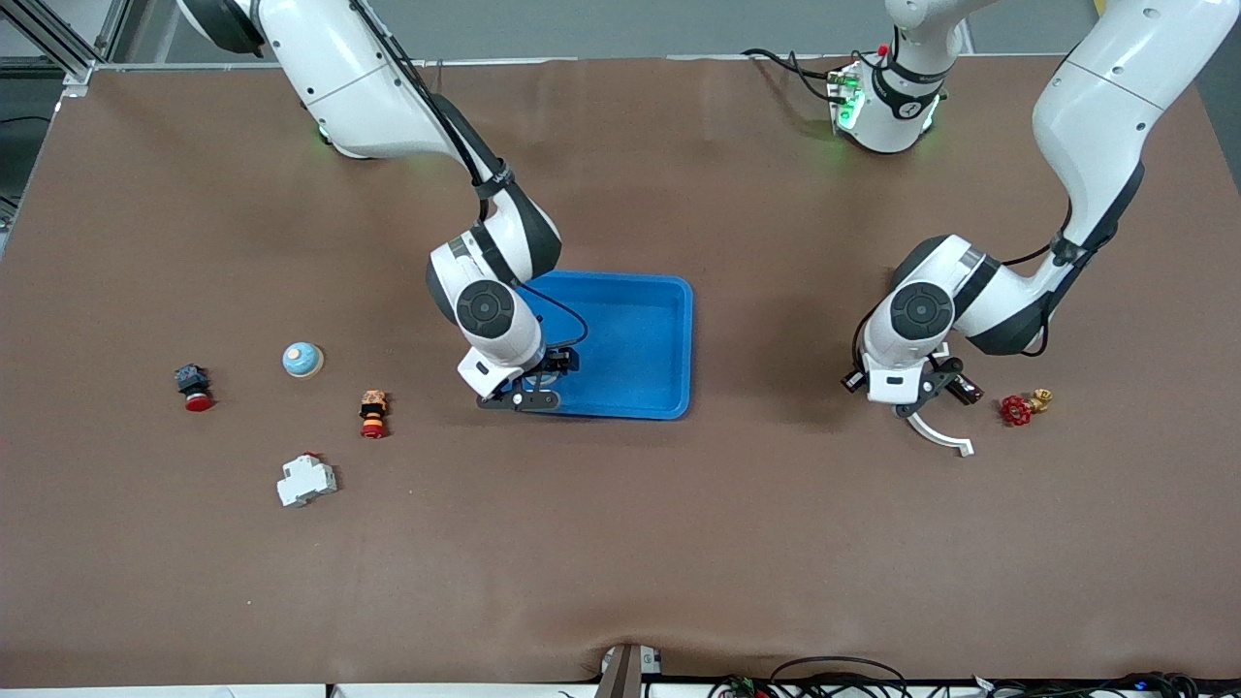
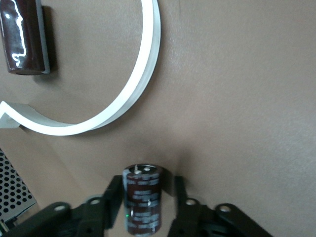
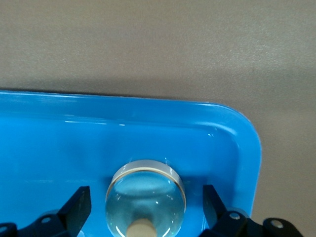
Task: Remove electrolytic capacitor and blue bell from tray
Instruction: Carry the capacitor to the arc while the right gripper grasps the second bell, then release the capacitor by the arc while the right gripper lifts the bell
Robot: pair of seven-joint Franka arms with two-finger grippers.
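We see the bell [image 3: 146,197], a shiny dome with a pale knob, lying in the blue tray [image 1: 640,388] at the corner nearest the front camera on the right arm's end. The right gripper [image 3: 146,207] is over this corner and its fingers [image 3: 76,210] stand apart on both sides of the bell, with a gap between each finger and the dome, so it does not hold it. The capacitor [image 2: 142,199], a dark brown cylinder, stands between the fingers [image 2: 106,205] of the left gripper [image 2: 143,207]; the fingers are opening, with a gap beside it, and are letting go of it, above the brown table [image 1: 620,543] toward the left arm's end. In the left wrist view we also see a second dark cylinder [image 2: 22,37] lying on the table and a white curved strip [image 2: 123,106] near it. In the front view the strip [image 1: 938,433] lies just under the left gripper [image 1: 921,402], and a small red valve [image 1: 1018,409] with a brass part is beside it, closer to the table's edge at that end. Toward the right arm's end of the table we see a round blue-topped piece [image 1: 302,359], a red push button [image 1: 195,388], an orange and red switch [image 1: 373,413] and a white breaker [image 1: 306,480], all well apart from the tray.
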